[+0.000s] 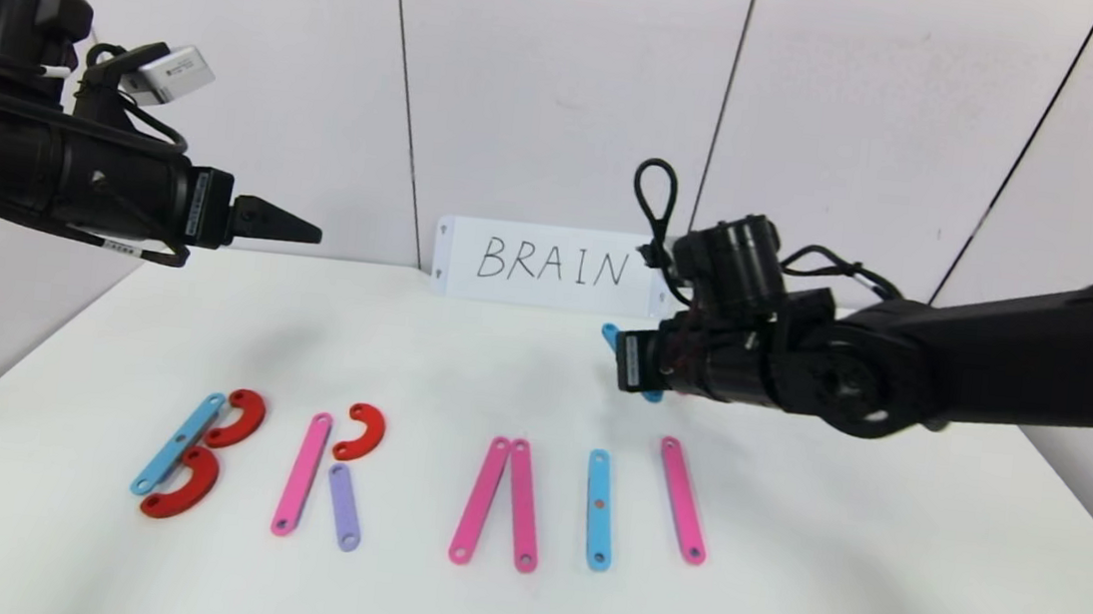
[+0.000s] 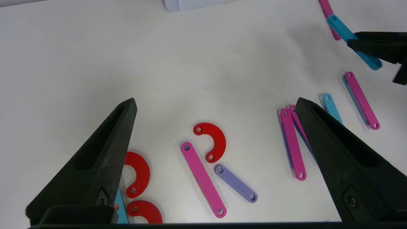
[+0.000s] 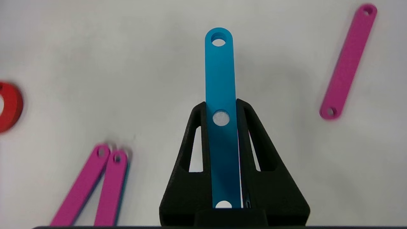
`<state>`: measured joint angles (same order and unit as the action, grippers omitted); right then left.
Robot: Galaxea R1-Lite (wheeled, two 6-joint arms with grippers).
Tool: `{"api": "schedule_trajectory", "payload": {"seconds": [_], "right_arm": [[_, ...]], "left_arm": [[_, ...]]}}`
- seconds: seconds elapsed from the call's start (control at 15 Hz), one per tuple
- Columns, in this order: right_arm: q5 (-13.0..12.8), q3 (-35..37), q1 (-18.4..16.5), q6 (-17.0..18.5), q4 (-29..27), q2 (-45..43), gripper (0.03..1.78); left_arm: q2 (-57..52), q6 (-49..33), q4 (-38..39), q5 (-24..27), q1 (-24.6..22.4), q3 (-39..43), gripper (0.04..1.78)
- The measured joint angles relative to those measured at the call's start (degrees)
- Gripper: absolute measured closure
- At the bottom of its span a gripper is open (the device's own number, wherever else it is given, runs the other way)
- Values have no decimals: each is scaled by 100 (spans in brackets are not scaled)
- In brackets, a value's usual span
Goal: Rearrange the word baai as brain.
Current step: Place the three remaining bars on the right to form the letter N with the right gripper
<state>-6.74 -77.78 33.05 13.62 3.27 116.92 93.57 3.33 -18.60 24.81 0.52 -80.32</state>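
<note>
right gripper (image 3: 221,109) fingers clamped on blue bar (image 3: 220,79), held above bench (image 1: 778,610) behind the word (image 1: 419,480) | bar looks light, stiff, slick: grip flat faces mid-length | left gripper (image 2: 216,105) fingers apart, idle

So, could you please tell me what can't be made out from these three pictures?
- Head view: the right gripper is hidden behind its own wrist; only the ends of its blue bar peek out.
- Left wrist view: the blue bar of the B is mostly hidden behind a finger of the open left gripper.
- Right wrist view: the red crescent is cut off by the edge.
</note>
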Motion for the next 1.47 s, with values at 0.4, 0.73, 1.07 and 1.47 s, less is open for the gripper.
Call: {"api": "schedule_trajectory", "payload": {"seconds": [0.4,0.73,1.07,1.47], "right_arm": [[1140,2508,-642,-739,194,-1720,154],[1420,4018,-1139,-1001,1704,-1855,154],[1792,4503,-1315,-1326,2725,-1499,154],[1792,4556,-1370,-1386,3565,-898,154]], "left_arm": [[-20,0,-7,10,0,12,8],[-24,-2,-9,10,0,17,8],[-22,-2,-9,5,0,20,8],[-22,0,-9,2,0,17,8]]}}
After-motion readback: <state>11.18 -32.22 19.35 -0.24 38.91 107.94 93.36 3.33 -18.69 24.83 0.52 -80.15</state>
